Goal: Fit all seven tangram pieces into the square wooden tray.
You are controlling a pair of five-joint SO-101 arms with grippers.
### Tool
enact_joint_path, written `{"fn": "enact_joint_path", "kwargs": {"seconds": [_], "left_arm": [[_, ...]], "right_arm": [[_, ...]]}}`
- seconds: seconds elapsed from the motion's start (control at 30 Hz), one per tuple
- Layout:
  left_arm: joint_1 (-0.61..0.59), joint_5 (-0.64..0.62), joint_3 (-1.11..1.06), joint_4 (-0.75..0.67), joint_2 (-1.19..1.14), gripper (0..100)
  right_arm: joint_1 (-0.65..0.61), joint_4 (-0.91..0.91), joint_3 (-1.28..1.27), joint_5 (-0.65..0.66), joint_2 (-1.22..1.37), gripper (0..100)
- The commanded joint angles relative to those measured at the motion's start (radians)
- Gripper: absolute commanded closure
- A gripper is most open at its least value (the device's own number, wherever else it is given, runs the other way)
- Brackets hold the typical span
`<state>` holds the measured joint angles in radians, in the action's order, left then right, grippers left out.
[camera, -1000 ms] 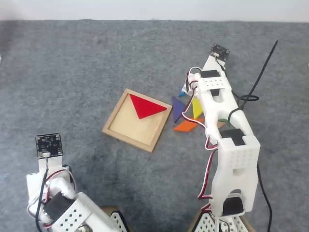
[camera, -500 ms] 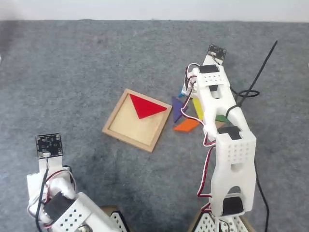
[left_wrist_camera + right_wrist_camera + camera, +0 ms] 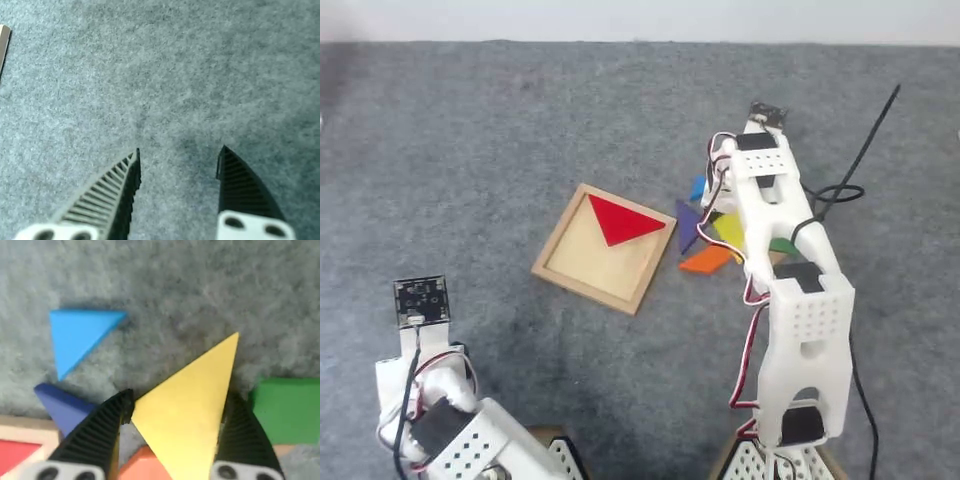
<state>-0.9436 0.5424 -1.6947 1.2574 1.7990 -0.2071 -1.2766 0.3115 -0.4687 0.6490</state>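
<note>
The square wooden tray (image 3: pixel 582 268) lies mid-table with a red triangle (image 3: pixel 623 220) in its far corner. Right of it lie loose pieces: a dark blue one (image 3: pixel 688 226), a light blue triangle (image 3: pixel 698 187), an orange one (image 3: pixel 708 260) and a green one (image 3: pixel 781 245). My right arm (image 3: pixel 765 190) stretches over them. In the right wrist view my right gripper (image 3: pixel 178 402) is closing on the yellow triangle (image 3: pixel 187 410), with the light blue triangle (image 3: pixel 77 335) and the green piece (image 3: pixel 287 410) beside it. My left gripper (image 3: pixel 180 152) stands open over bare carpet.
Grey carpet covers the table. A black cable (image 3: pixel 865 150) runs off the right arm toward the far right. A corner of the tray's rim (image 3: pixel 4 45) shows in the left wrist view. My left arm (image 3: pixel 425 400) sits at the near left.
My right arm's wrist has swung slightly toward the tray, and the yellow triangle shows wider beside it. The light blue triangle has come out from under the arm. The left arm has not moved.
</note>
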Motion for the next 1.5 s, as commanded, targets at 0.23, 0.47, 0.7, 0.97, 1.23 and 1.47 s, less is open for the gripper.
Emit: {"fn": "enact_joint_path", "kwargs": {"seconds": [0.23,0.47,0.7,0.97,1.23,1.47], "left_arm": [[0.003,0.009,0.012,0.003,0.014,76],[0.003,0.009,0.012,0.003,0.014,76],[0.003,0.009,0.012,0.003,0.014,76],[0.003,0.009,0.012,0.003,0.014,76],[0.003,0.009,0.012,0.002,0.014,76],[0.003,0.009,0.012,0.0,0.014,76]], "right_arm": [[-0.062,-0.154,0.015,0.097,-0.251,86.5],[-0.18,-0.272,0.011,0.23,-0.248,86.1],[-0.186,-0.268,-0.017,0.325,-0.242,71.4],[-0.179,-0.099,-0.129,0.408,-0.203,62.3],[-0.137,-0.015,-0.153,0.459,-0.117,66.7],[-0.108,-0.019,-0.155,0.459,-0.097,66.7]]}}
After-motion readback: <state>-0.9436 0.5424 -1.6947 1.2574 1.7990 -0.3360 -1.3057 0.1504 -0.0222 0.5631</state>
